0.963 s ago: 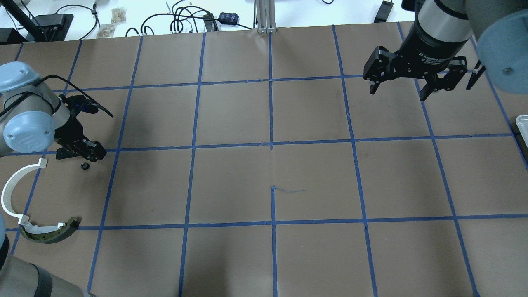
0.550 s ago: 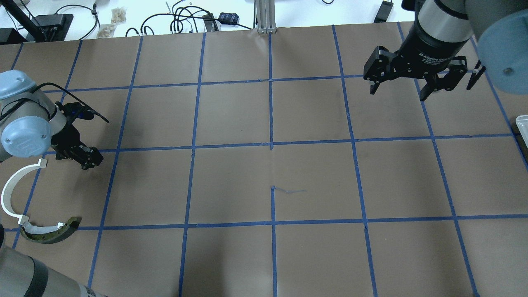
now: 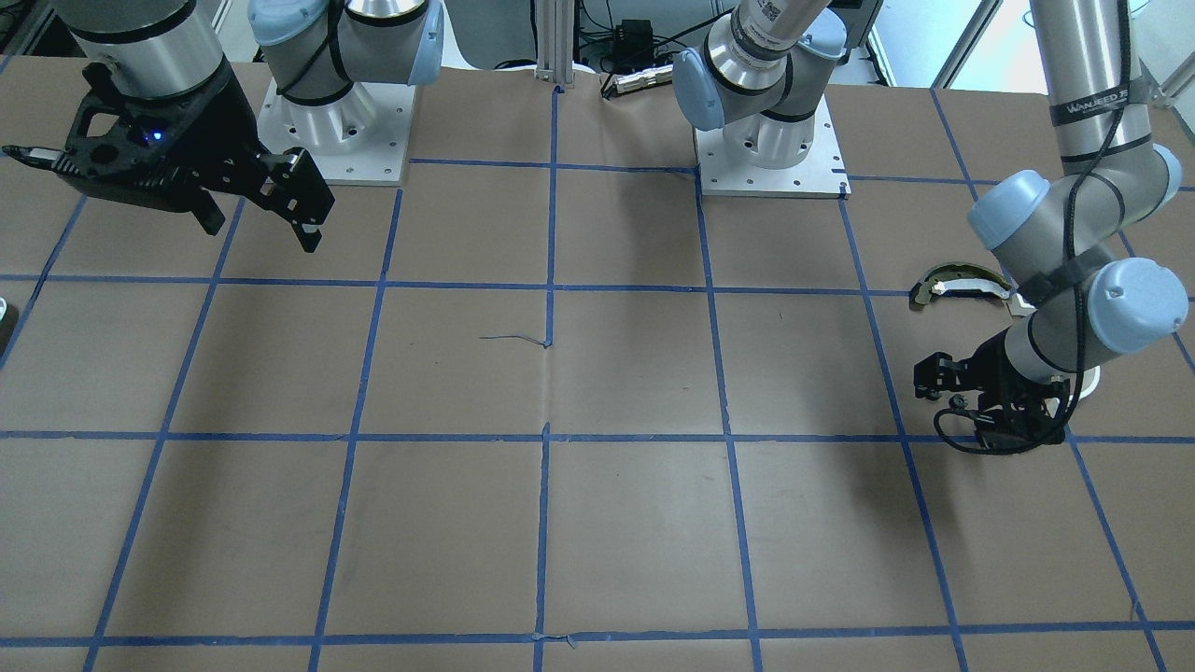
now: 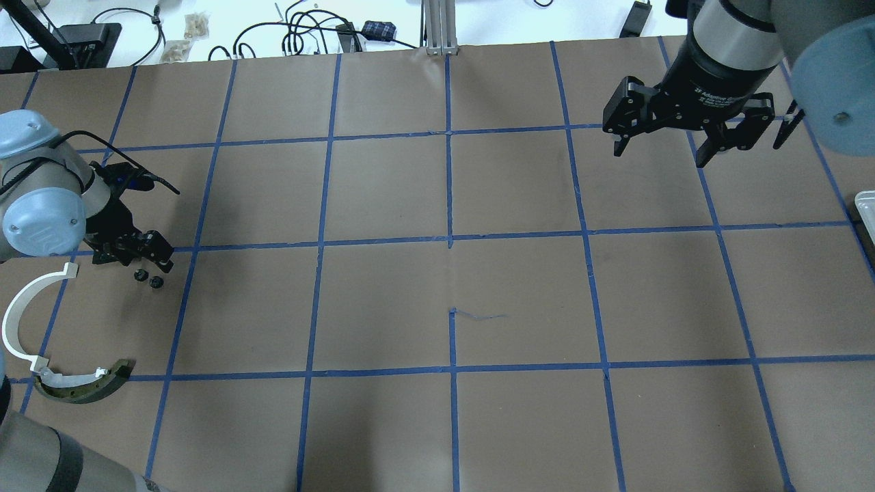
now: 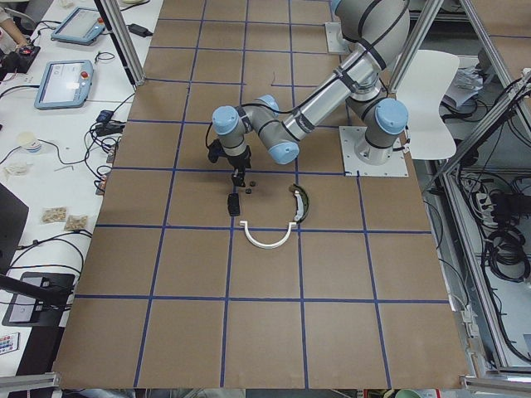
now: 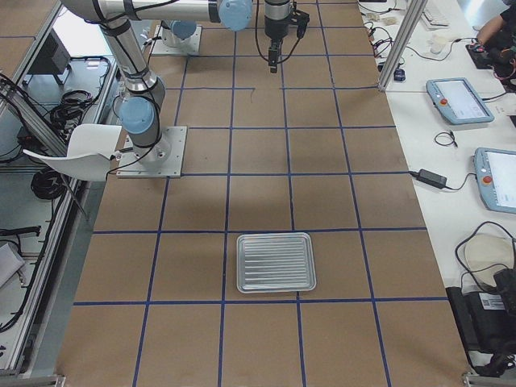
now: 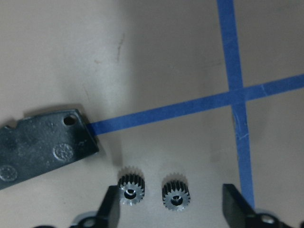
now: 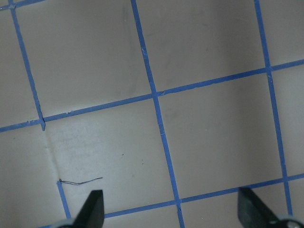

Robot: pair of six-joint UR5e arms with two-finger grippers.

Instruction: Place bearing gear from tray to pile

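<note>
Your left gripper [image 4: 142, 263] sits released, straddling two small black toothed metal bearing gears [image 7: 176, 193] that lie side by side beneath it, near the flat black plate [image 7: 45, 142]; your right gripper [image 4: 660, 157] hangs unclenched

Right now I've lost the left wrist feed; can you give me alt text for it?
Two small black gears lie side by side, not touching, on the brown paper between the open fingers at the bottom edge. A flat black plate sits at left, its right end over a blue tape line.
</note>
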